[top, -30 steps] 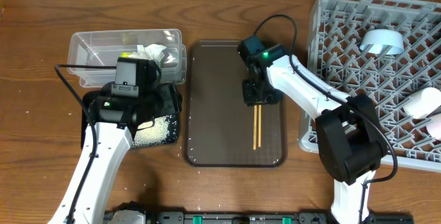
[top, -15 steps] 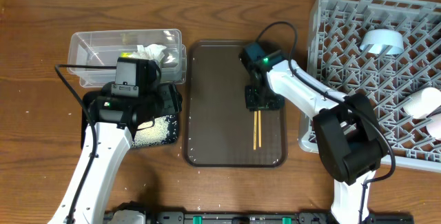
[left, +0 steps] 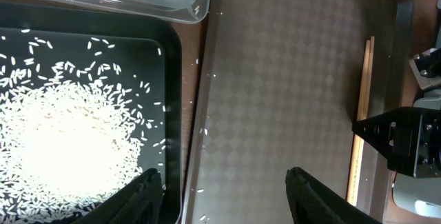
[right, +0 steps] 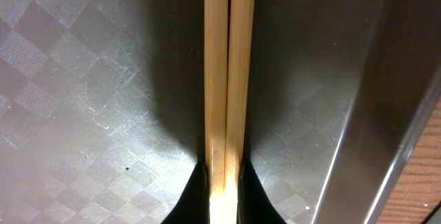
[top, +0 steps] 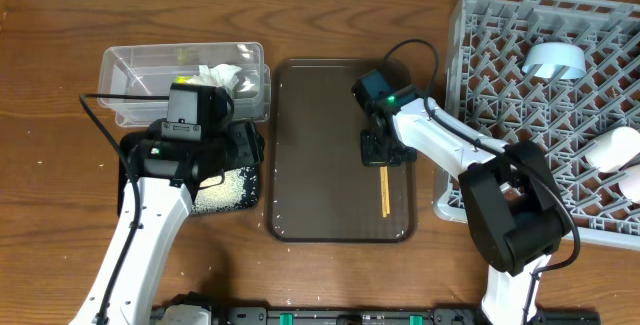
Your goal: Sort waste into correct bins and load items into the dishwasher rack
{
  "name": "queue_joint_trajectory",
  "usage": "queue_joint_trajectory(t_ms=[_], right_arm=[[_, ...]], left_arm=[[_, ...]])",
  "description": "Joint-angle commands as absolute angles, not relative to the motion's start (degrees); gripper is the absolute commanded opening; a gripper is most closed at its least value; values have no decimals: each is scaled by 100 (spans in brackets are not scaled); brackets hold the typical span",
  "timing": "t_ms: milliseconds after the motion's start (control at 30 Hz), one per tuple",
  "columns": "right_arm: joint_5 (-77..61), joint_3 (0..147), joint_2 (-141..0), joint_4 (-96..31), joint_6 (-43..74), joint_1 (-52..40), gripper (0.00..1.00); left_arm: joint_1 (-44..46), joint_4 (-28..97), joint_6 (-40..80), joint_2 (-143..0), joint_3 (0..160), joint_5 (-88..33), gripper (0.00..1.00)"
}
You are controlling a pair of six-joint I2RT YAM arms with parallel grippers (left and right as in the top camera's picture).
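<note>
A pair of thin wooden chopsticks (top: 384,191) lies lengthwise on the brown serving tray (top: 310,145), near its right rim. My right gripper (top: 380,155) is shut on their far end. In the right wrist view the two sticks (right: 224,79) run pressed together between the dark fingers (right: 196,200). My left gripper (left: 224,196) hangs open over the seam between the black tray (left: 172,114) and the brown tray, with nothing between its fingers. Rice (top: 225,187) lies piled in the black tray. The clear tub (top: 140,85) holds a white tissue (top: 222,75) and a yellow-green wrapper (top: 183,57).
The grey dishwasher rack (top: 500,65) fills the right side, with a pale cup (top: 555,62) at its far part and a whitish cup (top: 615,150) at its right edge. Stray rice grains (left: 203,131) dot the brown tray's left rim.
My right gripper slid toward the near end of the brown tray and shut on the chopsticks, which shifted slightly right. The left arm has not moved.
</note>
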State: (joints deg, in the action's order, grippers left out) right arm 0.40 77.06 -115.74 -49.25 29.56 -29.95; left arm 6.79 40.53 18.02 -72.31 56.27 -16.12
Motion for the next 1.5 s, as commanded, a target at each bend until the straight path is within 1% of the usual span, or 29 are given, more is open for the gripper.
queue_joint_trajectory(t_ms=[0,233,400,567,800,933,1067,1233,1467], right_arm=[[-290,7592,-11762,-4899,2995,-2995,1],[-336,8156,-11441,-5242,2698,-2965,1],[-327,8342,-10901,-5354,2477,-2703,1],[-327,8348,-10274,-5533,2071,-2110,1],[-349,8348,-9502,-5673,1306,-987,1],[-346,8346,-9509,-5824,991,-543,1],[-281,8346,-9784,-6012,908,-329,1],[-285,8346,-10123,-6086,913,-294,1],[-283,8346,-10123,-6047,913,-296,2]], left_arm=[[655,4069,1809,-7223,5658,-1575,61],[655,4069,1811,-7223,5660,-1575,60],[655,4069,1811,-7223,5658,-1577,61],[655,4069,1809,-7223,5658,-1575,61],[655,4064,1811,-7223,5658,-1575,61],[655,4062,1811,-7223,5660,-1575,61],[655,4064,1811,-7223,5658,-1575,61],[655,4073,1811,-7223,5658,-1577,61],[655,4064,1811,-7223,5660,-1577,61]])
